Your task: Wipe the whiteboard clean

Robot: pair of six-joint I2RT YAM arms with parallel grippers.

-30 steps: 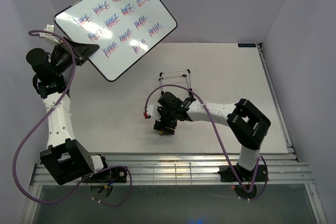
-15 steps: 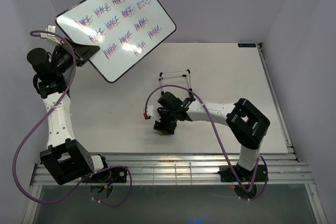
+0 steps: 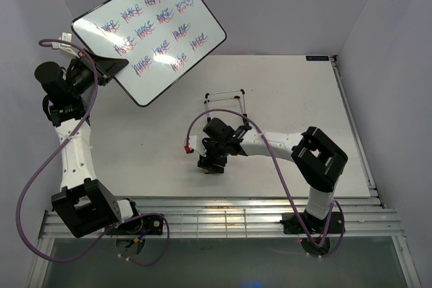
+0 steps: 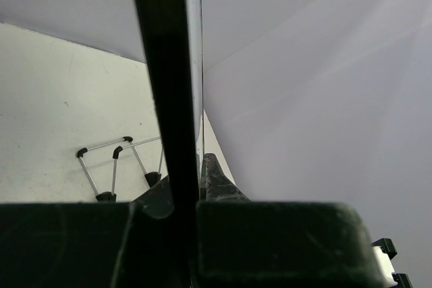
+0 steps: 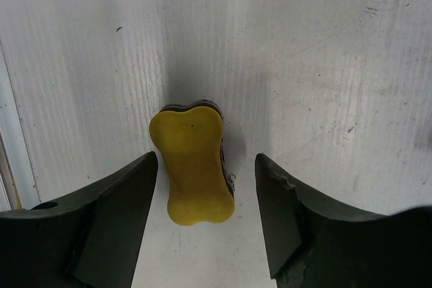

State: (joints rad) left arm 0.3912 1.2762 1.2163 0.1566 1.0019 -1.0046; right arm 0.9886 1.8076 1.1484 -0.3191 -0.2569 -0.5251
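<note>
Whiteboard, clamped by the left gripper and held up far left of the wire stand, barely shifted, while the right gripper still stands apart around the yellow eraser, so erasing has not begun.

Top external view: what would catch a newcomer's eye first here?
The whiteboard, covered in rows of red-blue scribbles, hangs tilted in the air at upper left, its lower edge clamped in the left gripper. Near the middle of the table, the right gripper stands open over a yellow bone-shaped eraser lying flat, a finger on either side. Just behind it, the thin wire stand sits on the table.
</note>
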